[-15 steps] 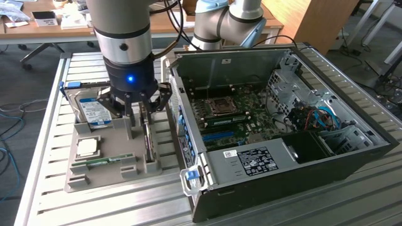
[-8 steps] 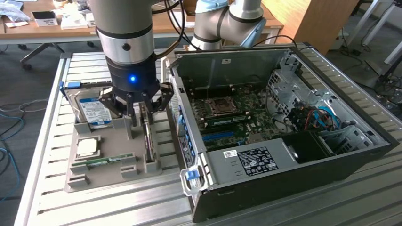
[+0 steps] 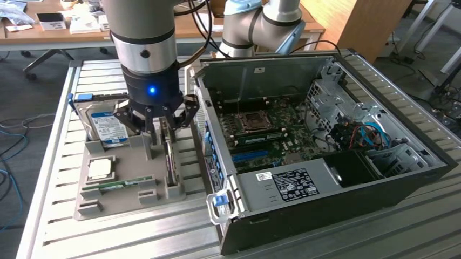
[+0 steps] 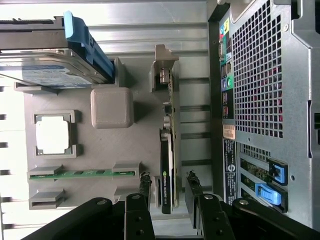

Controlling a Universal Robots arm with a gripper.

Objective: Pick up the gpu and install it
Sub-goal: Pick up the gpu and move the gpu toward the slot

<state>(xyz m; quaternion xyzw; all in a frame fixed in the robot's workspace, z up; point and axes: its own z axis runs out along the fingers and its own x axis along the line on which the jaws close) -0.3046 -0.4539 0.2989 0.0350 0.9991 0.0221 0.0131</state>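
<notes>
The gpu (image 4: 167, 150) is a thin dark card standing on edge in a slot of the grey holder tray (image 4: 135, 145), its silver bracket at one end. In the exterior view the gpu (image 3: 170, 162) rises from the tray (image 3: 122, 162) right beside the open computer case (image 3: 324, 135). My gripper (image 3: 162, 121) hangs directly above the card. In the wrist view my gripper (image 4: 169, 186) is open, with one finger (image 4: 145, 182) on each side of the card's edge and a gap to each. Nothing is held.
The tray also carries a silver hard drive (image 3: 108, 127) with a blue-white label, a square processor (image 3: 101, 168) and a green memory stick (image 3: 119, 185). The case's motherboard (image 3: 273, 129) lies exposed. A second arm's base (image 3: 252, 27) stands behind the case. Everything rests on a slatted metal table (image 3: 51, 216).
</notes>
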